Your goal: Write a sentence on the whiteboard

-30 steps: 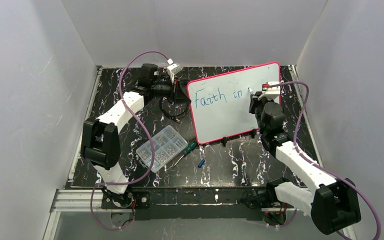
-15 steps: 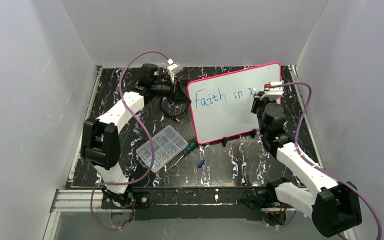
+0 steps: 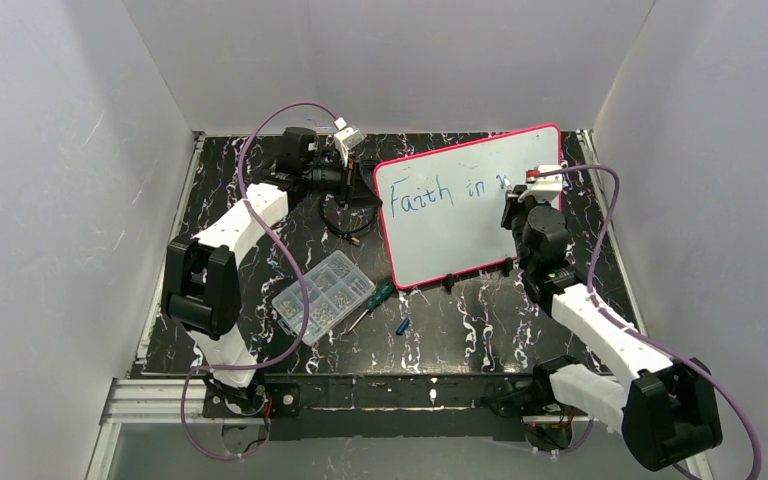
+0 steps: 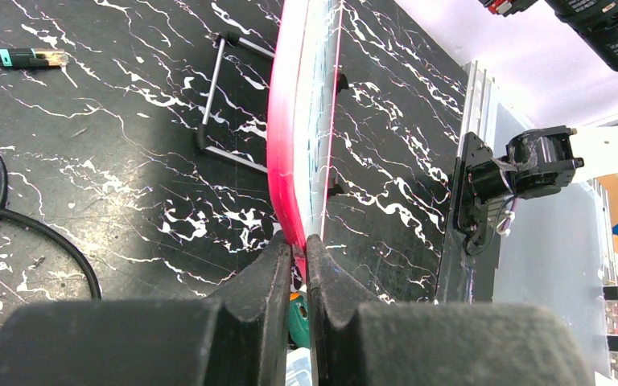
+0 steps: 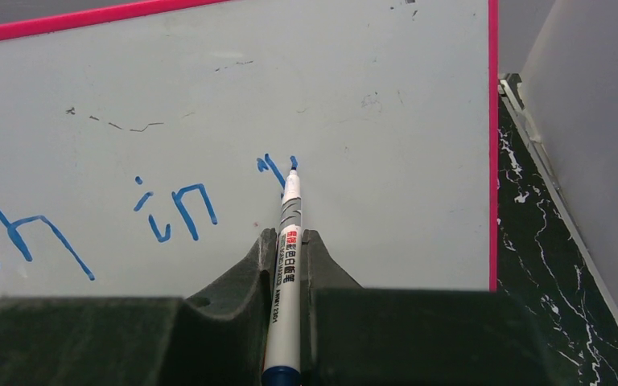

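The whiteboard [image 3: 460, 230], white with a pink-red frame, stands tilted at the back middle of the table. The sentence [image 3: 440, 190] in blue reads "Faith in" plus the start of one more letter. My left gripper [image 4: 299, 241] is shut on the whiteboard's pink left edge [image 4: 286, 145], also seen from above [image 3: 365, 180]. My right gripper [image 5: 290, 237] is shut on a white marker [image 5: 288, 265] with a blue tip. The tip touches the board at a fresh blue stroke [image 5: 273, 167] right of "in" [image 5: 173, 211]. From above the right gripper [image 3: 515, 195] is at the board's upper right.
A clear plastic box [image 3: 322, 296] of small parts lies left of centre. A green-handled screwdriver [image 3: 375, 298] and a small blue cap [image 3: 402, 326] lie in front of the board. Black cables [image 3: 345, 222] lie behind the board's left side. White walls enclose the table.
My right gripper has moved the marker slightly, just right of "in". A new small blue stroke has appeared there. The left arm and the board have stayed still.
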{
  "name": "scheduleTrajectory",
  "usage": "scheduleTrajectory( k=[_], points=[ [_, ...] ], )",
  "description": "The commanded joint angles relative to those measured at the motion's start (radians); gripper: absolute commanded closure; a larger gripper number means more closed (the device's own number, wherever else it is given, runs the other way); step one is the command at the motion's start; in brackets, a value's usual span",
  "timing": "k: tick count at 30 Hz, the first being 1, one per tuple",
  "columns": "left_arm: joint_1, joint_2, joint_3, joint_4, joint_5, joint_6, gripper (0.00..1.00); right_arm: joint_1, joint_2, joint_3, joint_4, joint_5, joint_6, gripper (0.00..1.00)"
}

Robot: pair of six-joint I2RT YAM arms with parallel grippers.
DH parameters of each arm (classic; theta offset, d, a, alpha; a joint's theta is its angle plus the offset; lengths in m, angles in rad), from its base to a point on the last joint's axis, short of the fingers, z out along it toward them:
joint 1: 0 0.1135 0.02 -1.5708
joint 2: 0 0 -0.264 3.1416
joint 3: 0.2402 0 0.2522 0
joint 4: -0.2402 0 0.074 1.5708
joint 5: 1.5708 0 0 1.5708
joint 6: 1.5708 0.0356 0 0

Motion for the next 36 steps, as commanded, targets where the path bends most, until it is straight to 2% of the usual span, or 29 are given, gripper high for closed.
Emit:
scheduleTrajectory(
  k=[1,10,23,31,36],
  points=[
    [-0.013,-0.049,0.017,-0.029,0.040,0.023,1.00,-0.002,-0.038,-0.037,-0.014,-0.035,0.041,0.99],
    [-0.013,-0.054,0.017,-0.028,0.041,0.023,1.00,-0.002,-0.058,-0.084,-0.044,-0.095,0.086,0.99],
    [-0.012,-0.057,0.017,-0.027,0.041,0.021,1.00,-0.002,-0.124,-0.060,-0.142,-0.179,0.072,0.99],
    [-0.012,-0.058,0.015,-0.025,0.044,0.020,1.00,-0.003,-0.143,0.003,-0.137,-0.023,0.029,0.99],
    [-0.013,-0.060,0.013,-0.023,0.041,0.020,1.00,-0.016,-0.111,0.031,-0.072,0.003,0.011,0.99]
  ],
)
